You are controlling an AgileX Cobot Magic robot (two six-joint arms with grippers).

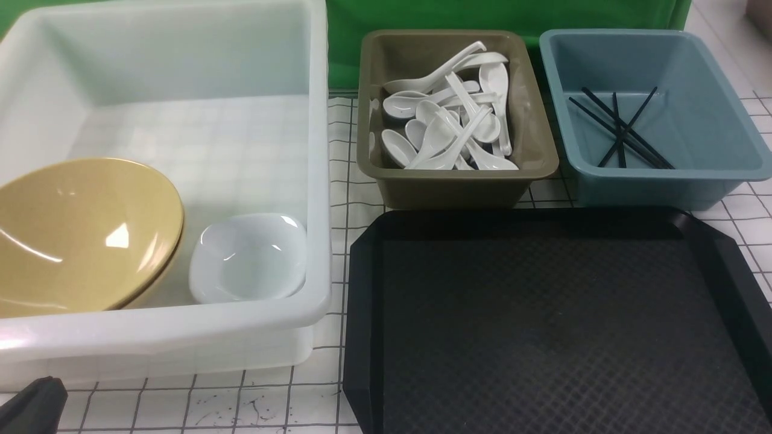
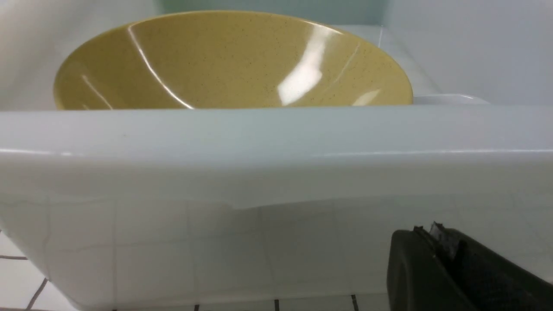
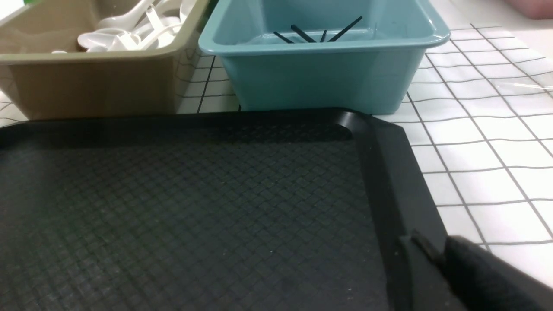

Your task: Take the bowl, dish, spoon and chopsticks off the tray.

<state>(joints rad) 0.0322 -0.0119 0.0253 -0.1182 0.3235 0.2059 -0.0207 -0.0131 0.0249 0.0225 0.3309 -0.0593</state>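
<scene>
White gridded counter; tray bare, bowl in tub just ahead of shut, empty left pincer. Right pincer state unclear, at tray's right rim.

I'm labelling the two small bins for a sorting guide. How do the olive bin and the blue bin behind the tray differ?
The olive bin holds a heap of white spoons; the blue bin holds only a few black chopsticks. The olive bin looks nearly full, while much of the blue bin's floor is bare. The olive bin sits nearer the white tub; the blue bin is to the right of it. Both are rectangular, open-topped and similar in size, standing behind the black tray.
</scene>
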